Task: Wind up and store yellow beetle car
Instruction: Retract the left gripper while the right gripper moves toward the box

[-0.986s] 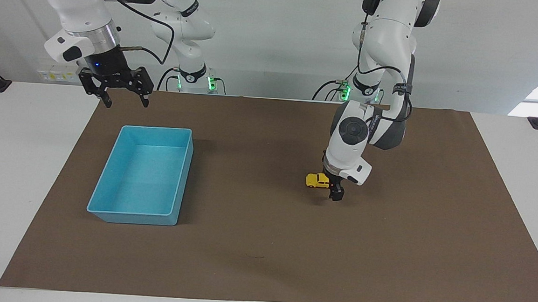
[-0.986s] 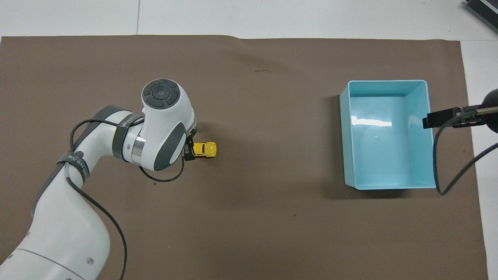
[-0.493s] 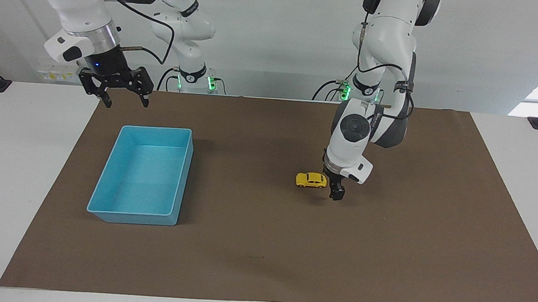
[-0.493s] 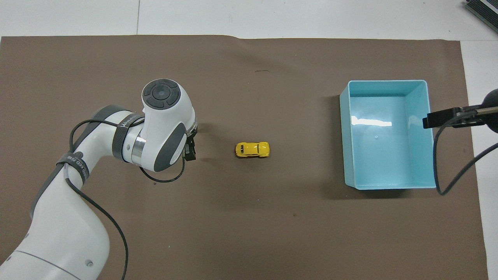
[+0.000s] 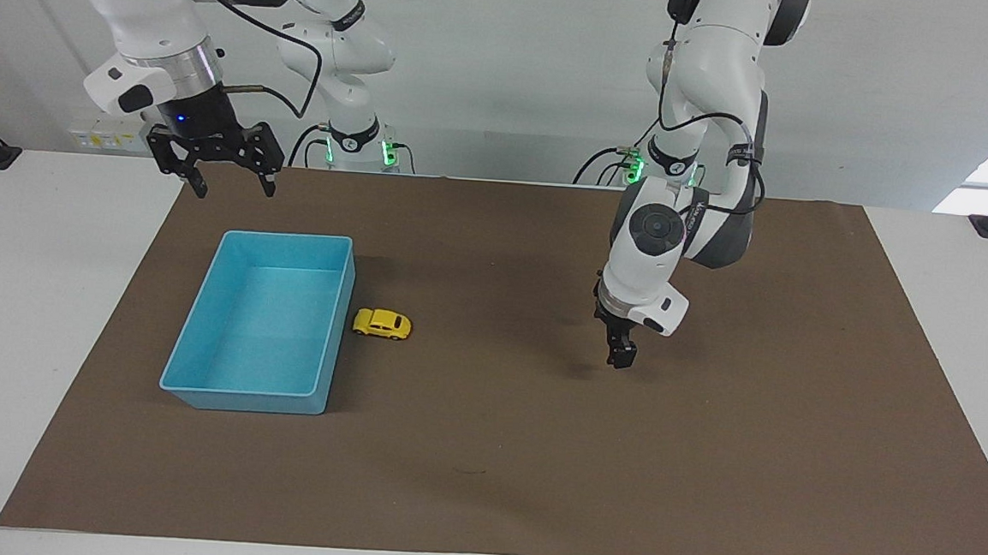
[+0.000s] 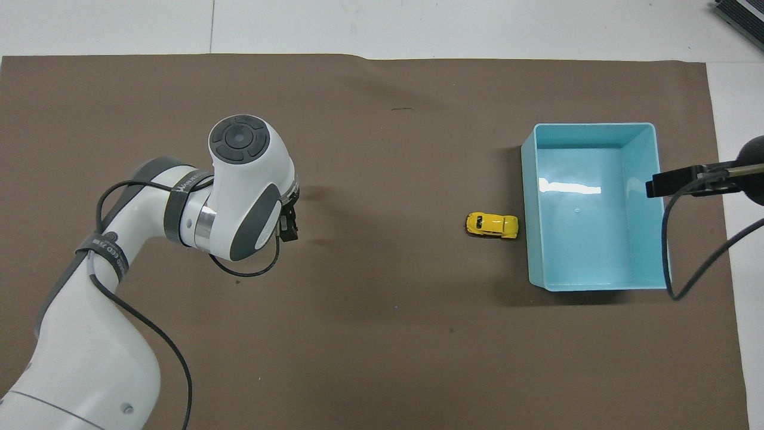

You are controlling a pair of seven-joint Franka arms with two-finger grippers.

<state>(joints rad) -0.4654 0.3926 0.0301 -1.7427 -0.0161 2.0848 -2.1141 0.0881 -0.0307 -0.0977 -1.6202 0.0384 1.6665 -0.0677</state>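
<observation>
now left pincer (image 5: 622,357) pointing down over mat, grip unclear, right pincer (image 5: 226,177) spread, empty

The left claw (image 5: 621,355) is hanging low over the mat, and its own wrist is covering most of it from overhead (image 6: 288,224), so I cannot tell whether its fingers are parted. The picture's edge is cutting off the right claw (image 6: 655,184) overhead. Whether the car (image 5: 381,324) is touching the bin (image 5: 199,328) is too fine to tell.
</observation>
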